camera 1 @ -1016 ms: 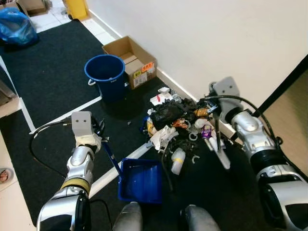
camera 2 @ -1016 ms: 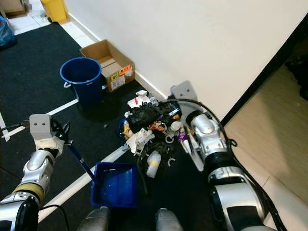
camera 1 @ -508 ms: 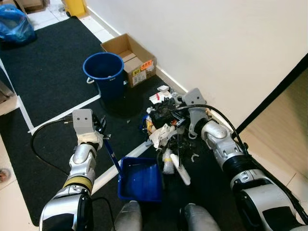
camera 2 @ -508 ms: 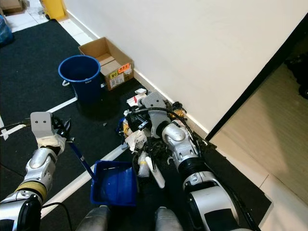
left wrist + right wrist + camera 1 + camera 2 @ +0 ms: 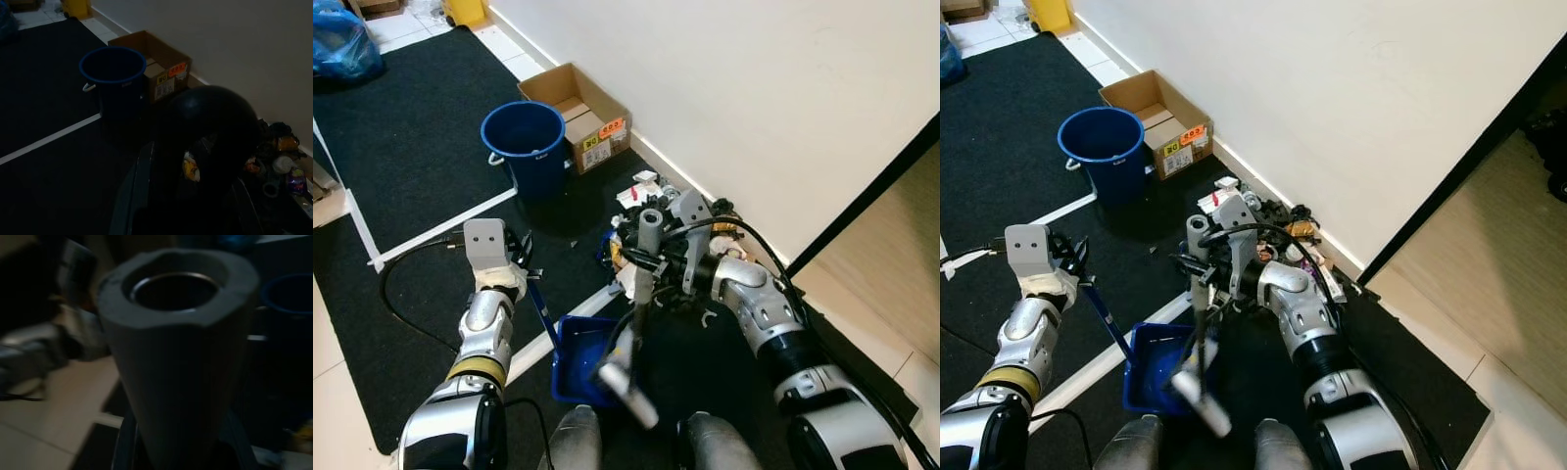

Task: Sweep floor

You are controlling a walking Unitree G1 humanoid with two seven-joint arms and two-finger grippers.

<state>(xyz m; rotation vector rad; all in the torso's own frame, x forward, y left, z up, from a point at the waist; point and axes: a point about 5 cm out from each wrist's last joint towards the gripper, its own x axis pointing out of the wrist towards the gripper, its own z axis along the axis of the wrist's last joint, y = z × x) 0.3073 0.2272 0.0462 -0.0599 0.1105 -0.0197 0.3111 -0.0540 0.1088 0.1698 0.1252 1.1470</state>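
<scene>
Right gripper (image 5: 658, 262) clamps grey-handled broom (image 5: 644, 284), head over blue plastic dustpan (image 5: 576, 364) at 6 o'clock. Left gripper (image 5: 521, 277) pinches dustpan handle. Litter pile (image 5: 651, 211) at 12 o'clock mostly unswept.

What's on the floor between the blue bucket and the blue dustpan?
In the left eye view, between the bucket and the dustpan lies black mat crossed by a white tape line.

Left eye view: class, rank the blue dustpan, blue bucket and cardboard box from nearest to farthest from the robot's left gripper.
1. Blue dustpan: on the mat just below the left gripper.
2. Blue bucket: farther up the mat.
3. Cardboard box: behind the bucket, against the wall.
</scene>
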